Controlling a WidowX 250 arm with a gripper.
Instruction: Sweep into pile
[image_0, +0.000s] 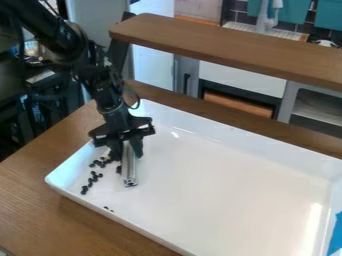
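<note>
My gripper hangs over the left end of the white tray, shut on a silvery, rod-like tool that points down toward the tray floor. Small dark pieces lie scattered to the left of the tool, in a loose line running toward the tray's left wall. More of them cluster close beside the gripper, some partly hidden behind it. A couple of tiny dark bits rest near the front-left wall.
The tray's raised walls surround the work area on a brown wooden table. A wooden shelf spans above the tray's back side. Blue material shows at the right edge, and toy kitchen cabinets stand behind.
</note>
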